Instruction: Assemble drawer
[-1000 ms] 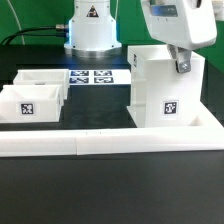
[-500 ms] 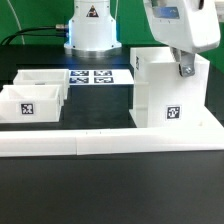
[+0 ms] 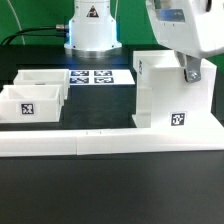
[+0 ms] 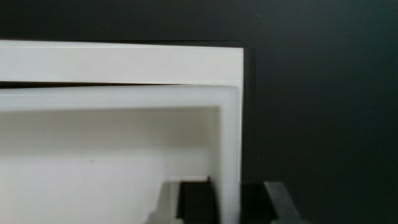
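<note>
Hand (image 3: 192,72) clamps the drawer housing (image 3: 165,100) by its top wall edge, fingers (image 4: 278,205) either side. You've likely got light, rigid, smooth plastic: grip thin walls, expect slipping.

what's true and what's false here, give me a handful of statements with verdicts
1. The gripper is shut on a wall of the tall white box. True.
2. A small tagged tray sits on the exterior view's right of that box. False: the tagged tray is on the box's left in the exterior view.
3. The marker board lies flat on the table near the robot base. True.
4. The box shows a tag on its top face. False: the visible tag is low on the face turned toward the exterior camera.
</note>
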Action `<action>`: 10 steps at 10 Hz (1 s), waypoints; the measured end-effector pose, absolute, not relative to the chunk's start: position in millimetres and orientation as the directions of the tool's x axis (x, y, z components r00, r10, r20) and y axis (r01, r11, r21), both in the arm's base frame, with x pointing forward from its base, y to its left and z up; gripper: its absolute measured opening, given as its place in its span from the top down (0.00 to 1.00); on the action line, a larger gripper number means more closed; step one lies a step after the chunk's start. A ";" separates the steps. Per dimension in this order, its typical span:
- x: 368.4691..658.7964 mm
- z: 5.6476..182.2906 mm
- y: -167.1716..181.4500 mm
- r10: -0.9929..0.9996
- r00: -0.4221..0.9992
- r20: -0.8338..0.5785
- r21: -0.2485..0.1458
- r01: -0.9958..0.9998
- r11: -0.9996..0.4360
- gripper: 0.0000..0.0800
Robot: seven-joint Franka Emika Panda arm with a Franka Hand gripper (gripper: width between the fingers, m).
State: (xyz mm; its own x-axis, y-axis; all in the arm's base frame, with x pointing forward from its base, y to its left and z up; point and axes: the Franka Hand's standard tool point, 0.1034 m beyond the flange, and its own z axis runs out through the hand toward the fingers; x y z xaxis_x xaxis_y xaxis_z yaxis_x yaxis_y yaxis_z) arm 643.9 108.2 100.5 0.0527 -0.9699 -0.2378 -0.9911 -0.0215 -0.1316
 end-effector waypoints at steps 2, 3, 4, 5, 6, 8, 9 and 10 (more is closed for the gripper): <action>643.3 100.3 108.4 -0.970 0.057 -0.237 -0.132 -0.991 -0.026 0.84; 643.1 100.2 108.9 -0.970 0.060 -0.237 -0.132 -0.991 -0.029 0.84; 643.0 100.1 109.2 -0.970 0.062 -0.237 -0.132 -0.991 -0.031 0.67; 643.2 100.5 109.6 -0.970 0.065 -0.236 -0.134 -0.990 -0.033 0.44; 643.6 101.3 109.8 -0.969 0.068 -0.236 -0.136 -0.990 -0.036 0.28; 643.7 101.7 110.2 -0.969 0.074 -0.235 -0.138 -0.990 -0.042 0.21; 643.5 102.1 110.2 -0.969 0.081 -0.234 -0.140 -0.989 -0.049 0.19; 639.6 109.0 107.7 -0.961 0.165 -0.224 -0.158 -0.979 -0.131 0.19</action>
